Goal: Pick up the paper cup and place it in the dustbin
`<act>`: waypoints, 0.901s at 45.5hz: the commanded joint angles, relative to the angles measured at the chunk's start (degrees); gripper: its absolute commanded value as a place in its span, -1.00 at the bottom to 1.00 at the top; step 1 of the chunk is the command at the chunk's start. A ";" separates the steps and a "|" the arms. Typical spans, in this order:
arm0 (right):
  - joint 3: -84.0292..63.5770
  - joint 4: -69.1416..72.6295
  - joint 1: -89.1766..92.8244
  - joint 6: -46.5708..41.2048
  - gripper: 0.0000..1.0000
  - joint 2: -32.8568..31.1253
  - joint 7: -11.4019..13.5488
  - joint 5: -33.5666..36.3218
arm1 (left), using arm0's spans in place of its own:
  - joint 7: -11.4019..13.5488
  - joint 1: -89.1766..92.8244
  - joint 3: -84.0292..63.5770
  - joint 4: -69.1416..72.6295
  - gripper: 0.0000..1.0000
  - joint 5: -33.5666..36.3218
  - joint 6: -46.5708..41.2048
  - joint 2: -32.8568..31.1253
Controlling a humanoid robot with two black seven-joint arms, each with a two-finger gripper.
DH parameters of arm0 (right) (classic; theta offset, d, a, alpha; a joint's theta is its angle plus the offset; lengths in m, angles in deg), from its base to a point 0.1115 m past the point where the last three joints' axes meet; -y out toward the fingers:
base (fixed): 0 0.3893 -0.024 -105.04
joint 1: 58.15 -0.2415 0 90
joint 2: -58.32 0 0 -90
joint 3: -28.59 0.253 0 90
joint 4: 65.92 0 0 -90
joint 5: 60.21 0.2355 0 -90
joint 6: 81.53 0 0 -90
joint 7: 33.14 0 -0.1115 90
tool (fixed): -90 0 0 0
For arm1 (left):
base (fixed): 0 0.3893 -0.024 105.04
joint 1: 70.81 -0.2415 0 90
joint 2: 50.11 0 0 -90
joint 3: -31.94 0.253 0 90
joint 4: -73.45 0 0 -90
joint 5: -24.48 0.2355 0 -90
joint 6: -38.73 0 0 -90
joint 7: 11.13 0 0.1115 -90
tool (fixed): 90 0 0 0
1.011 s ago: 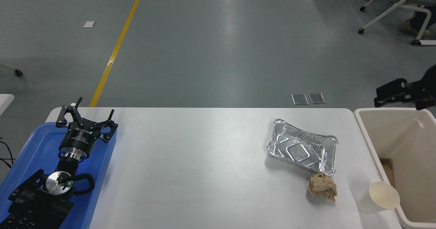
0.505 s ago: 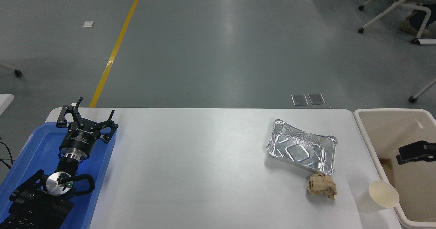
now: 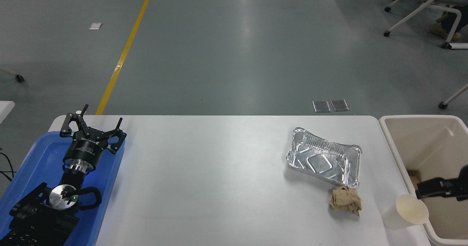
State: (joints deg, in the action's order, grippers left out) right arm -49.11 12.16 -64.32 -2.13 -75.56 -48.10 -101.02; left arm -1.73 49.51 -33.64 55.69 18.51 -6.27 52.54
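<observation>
We find the paper cup point(image 3: 407, 212) upright at the table's point(image 3: 219, 173) near right corner, beside the dustbin point(image 3: 393, 143). Our right gripper point(image 3: 420, 193) hovers just above its rim, fingers' state unreadable; left gripper point(image 3: 91, 127) parked spread at the left edge.

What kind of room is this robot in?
Probably a robot lab or workshop hall. There's a big grey floor with a yellow line painted on it, rolling chairs at the back, and a white table set with rubbish for practice.
</observation>
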 commanded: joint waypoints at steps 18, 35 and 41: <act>8.35 -9.70 15.22 2.60 0.95 2.65 -0.43 -0.15 | 0.00 0.09 0.10 -0.09 0.99 0.00 0.00 0.00; 8.88 -10.67 17.33 3.57 -0.16 3.44 -1.22 -0.06 | 0.00 0.09 0.10 -0.09 0.99 0.00 0.00 -0.09; 8.97 -10.67 17.51 3.39 -1.00 3.36 -1.22 0.02 | 0.00 0.09 0.19 -0.09 0.99 0.00 0.00 -0.09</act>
State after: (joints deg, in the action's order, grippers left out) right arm -40.54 1.93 -47.85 1.19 -72.35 -49.15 -101.13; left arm -1.73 49.60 -33.54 55.61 18.51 -6.27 52.49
